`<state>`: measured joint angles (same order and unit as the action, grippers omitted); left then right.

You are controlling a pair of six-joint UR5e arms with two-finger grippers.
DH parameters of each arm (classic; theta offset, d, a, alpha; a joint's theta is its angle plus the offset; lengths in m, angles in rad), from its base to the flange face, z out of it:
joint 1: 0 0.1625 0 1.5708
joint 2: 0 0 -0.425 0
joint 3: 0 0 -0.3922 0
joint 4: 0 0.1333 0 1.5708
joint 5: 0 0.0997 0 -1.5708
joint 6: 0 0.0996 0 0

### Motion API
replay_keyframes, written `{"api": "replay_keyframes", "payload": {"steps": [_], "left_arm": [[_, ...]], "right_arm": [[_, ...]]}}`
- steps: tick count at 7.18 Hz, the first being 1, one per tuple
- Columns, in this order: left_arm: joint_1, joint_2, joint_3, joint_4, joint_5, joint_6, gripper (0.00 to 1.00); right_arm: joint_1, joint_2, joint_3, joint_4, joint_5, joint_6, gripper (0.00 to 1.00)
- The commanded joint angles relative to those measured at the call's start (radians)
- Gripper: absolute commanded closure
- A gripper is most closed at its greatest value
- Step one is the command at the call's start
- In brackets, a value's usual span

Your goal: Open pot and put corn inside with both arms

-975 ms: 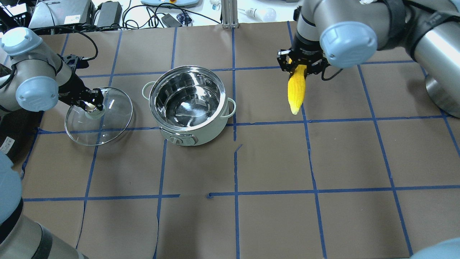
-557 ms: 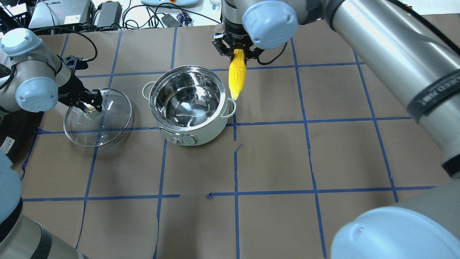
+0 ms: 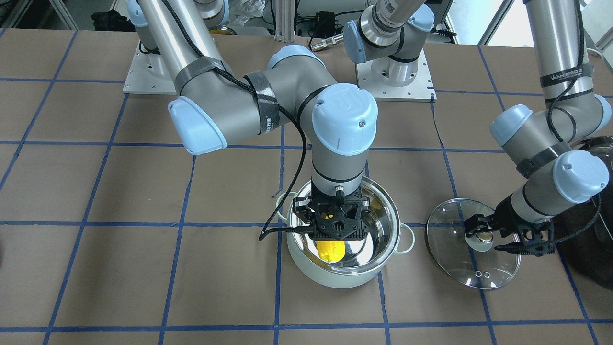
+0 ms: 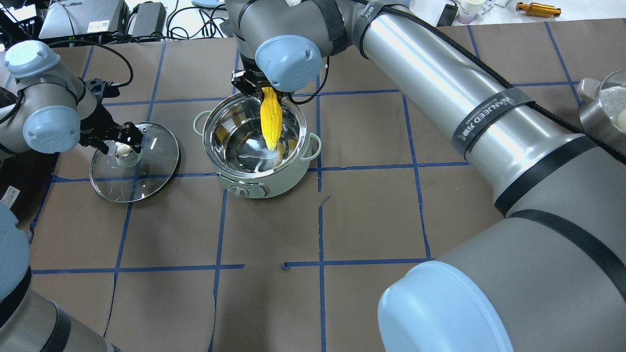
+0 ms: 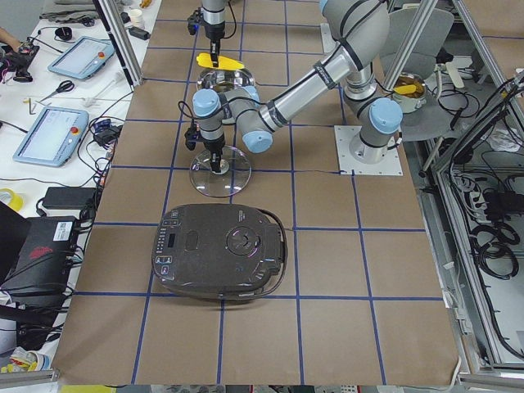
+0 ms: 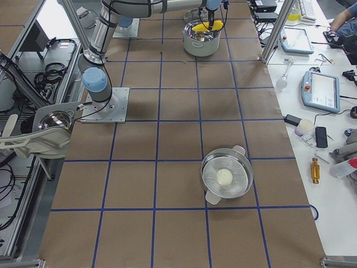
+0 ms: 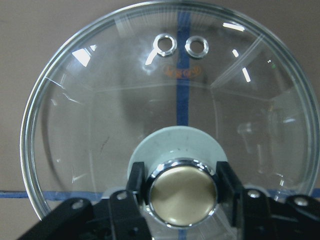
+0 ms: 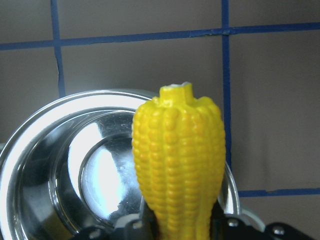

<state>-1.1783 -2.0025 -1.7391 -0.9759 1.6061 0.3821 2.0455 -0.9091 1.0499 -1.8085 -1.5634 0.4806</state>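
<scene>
You're right over the target now. Your right gripper (image 3: pixel 334 229) has its fingers clenched on the thick end of the corn (image 4: pixel 270 120). The ear slants tip-first over the open mouth of the pot (image 4: pixel 274 185), and to my eye it isn't resting on the steel yet.

Bring it down slowly and stay centred, because the ear looks somewhat shorter than the pot is wide. Aim the tip at the far side of the bottom so it lies down slanted instead of bridging the rim. Let go only when the tip is low inside, since a high drop could bounce it out. Watch the black cable (image 3: pixel 273 225) hanging just beside the pot's handle.

Over on your left, the lid (image 7: pixel 100 100) lies on the worktop (image 4: pixel 371 220), close beside the pot. The left gripper (image 4: pixel 122 143) brackets its knob (image 7: pixel 182 197), but I can't tell whether those fingers are pressing or have let go. Leave that arm parked.

Now the count:
- one pot
- one lid, with two small holes
- one ear of corn
- two arms, with one gripper each
- one black appliance (image 5: pixel 221 250)
- one steel pan (image 6: pixel 226 178), holding a single white lump
</scene>
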Motion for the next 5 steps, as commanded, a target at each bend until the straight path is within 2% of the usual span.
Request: {"api": "replay_keyframes", "payload": {"steps": [1,2,3,5], "left_arm": [[-0.017,0.049,0.010,-0.032,0.005,-0.028,0.00],[-0.021,0.091,0.010,-0.091,0.002,-0.031,0.00],[-0.029,0.146,0.012,-0.156,0.000,-0.032,0.00],[-0.076,0.229,0.006,-0.216,0.003,-0.081,0.00]], "right_arm": [[0.025,0.025,0.001,-0.034,0.029,-0.013,0.76],[0.044,0.026,0.010,-0.035,0.028,-0.045,0.18],[0.045,0.026,0.024,-0.035,0.028,-0.051,0.00],[0.044,0.009,0.029,-0.034,0.028,-0.071,0.00]]}}
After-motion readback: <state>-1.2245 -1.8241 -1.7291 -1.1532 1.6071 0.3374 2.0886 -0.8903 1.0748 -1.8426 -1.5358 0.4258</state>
